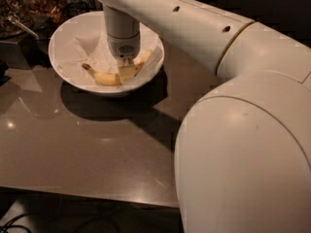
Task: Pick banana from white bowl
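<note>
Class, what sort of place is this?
Probably a kitchen or pantry counter: a glossy countertop, a white bowl holding a banana, food containers behind. The pincer is down in the bowl, over the banana.

banana (107, 78) yellow, brown stem | bowl (59, 57) white | claw (127, 70) pale, in bowl at banana | table (87, 144) glossy grey-brown

Arm (194, 28) stretched fwd, wrist vertical, gripper (127, 68) pointing down just left of centre
</note>
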You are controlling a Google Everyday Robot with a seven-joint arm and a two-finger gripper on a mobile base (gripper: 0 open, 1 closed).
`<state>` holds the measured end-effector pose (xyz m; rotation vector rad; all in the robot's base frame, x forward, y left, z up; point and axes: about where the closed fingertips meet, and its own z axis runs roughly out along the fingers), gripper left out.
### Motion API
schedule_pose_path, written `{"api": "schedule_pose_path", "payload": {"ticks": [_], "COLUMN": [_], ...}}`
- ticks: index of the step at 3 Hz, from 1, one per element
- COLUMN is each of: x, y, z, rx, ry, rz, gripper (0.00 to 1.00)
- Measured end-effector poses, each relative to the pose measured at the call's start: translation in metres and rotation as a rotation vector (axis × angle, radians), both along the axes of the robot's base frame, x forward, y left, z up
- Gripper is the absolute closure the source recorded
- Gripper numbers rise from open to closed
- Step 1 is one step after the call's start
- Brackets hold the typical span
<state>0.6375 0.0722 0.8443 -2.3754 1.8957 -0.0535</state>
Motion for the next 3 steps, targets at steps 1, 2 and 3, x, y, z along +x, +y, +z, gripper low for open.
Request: {"api": "schedule_pose_path", "payload": {"ticks": [1,2,3], "x": [-0.001,-0.009,-0.027], "y": [0.000,-0.005,-0.011], "z": [0.000,0.022,0.060], "rx": [0.002,0.022,0.078], "ry": [-0.003,-0.021,-0.066], "rz": [0.001,-0.012,0.004], "gripper": [1.00,1.00,1.00]}}
